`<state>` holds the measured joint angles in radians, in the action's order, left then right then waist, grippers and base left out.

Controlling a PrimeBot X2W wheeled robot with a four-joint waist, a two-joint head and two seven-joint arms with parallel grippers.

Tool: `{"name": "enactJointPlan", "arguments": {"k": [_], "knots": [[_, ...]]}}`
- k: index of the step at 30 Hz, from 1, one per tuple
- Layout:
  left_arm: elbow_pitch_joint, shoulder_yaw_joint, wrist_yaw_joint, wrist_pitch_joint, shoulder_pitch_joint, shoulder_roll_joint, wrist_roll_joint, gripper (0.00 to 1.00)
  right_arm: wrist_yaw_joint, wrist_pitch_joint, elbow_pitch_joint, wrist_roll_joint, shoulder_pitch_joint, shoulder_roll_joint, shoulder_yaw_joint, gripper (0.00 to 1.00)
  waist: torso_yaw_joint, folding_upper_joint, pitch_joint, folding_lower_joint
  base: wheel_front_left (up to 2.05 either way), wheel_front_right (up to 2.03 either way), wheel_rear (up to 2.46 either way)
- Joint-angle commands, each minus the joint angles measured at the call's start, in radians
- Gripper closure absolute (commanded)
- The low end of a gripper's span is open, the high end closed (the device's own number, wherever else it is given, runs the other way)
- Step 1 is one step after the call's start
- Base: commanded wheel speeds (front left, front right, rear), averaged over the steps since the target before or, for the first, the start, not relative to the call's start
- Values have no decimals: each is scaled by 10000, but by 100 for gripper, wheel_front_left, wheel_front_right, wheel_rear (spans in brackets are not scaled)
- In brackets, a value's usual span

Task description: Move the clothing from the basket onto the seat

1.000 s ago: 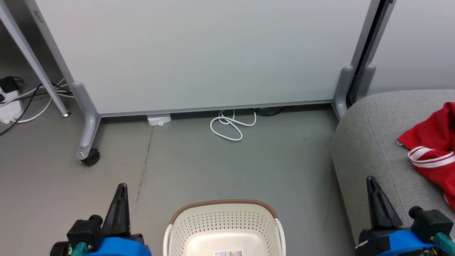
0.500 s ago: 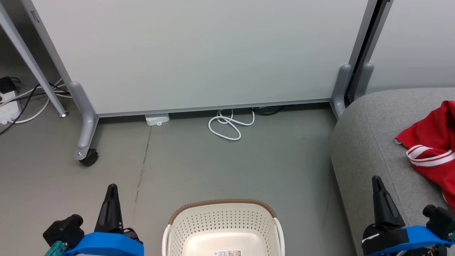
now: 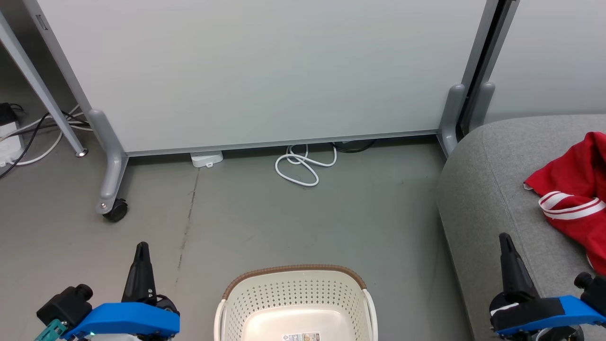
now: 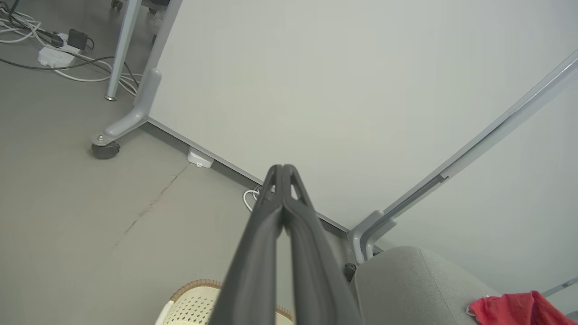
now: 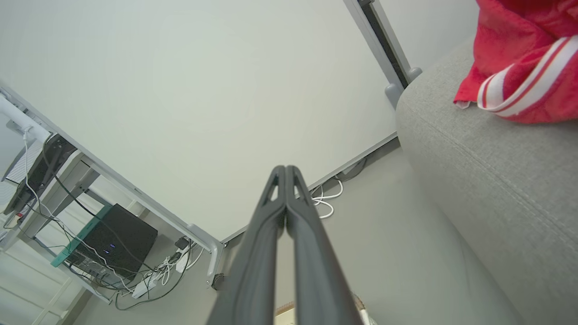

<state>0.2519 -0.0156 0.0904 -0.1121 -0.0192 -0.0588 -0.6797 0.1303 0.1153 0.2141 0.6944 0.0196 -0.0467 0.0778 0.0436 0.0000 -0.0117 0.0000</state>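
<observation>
Clenched and empty, left gripper [image 3: 141, 251] and right gripper [image 3: 505, 244] flank the basket [image 3: 293, 271], its visible floor bare; clothing [image 3: 573, 208] lies on the seat [image 3: 492, 189]. Doesn't look done, clothing left to grab.

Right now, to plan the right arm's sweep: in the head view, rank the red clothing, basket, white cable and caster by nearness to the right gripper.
1. Red clothing, on the seat, beside the right gripper.
2. Basket, down to its left.
3. White cable, farther left by the partition base.
4. Caster, far left.
</observation>
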Motion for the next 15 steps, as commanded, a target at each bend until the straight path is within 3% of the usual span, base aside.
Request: {"name": "enactJointPlan", "arguments": {"k": [1, 15], "knots": [[-150, -75, 63, 100, -324, -26, -410, 100, 3, -96, -95, 427, 335, -33, 44, 100, -7, 0, 2, 0, 0, 0, 0], [-142, -281, 141, 574, -468, -5, -2326, 100, 4, -567, -13, 2309, 469, -37, 116, 100, -74, 0, 25, 0, 0, 0, 0]]}}
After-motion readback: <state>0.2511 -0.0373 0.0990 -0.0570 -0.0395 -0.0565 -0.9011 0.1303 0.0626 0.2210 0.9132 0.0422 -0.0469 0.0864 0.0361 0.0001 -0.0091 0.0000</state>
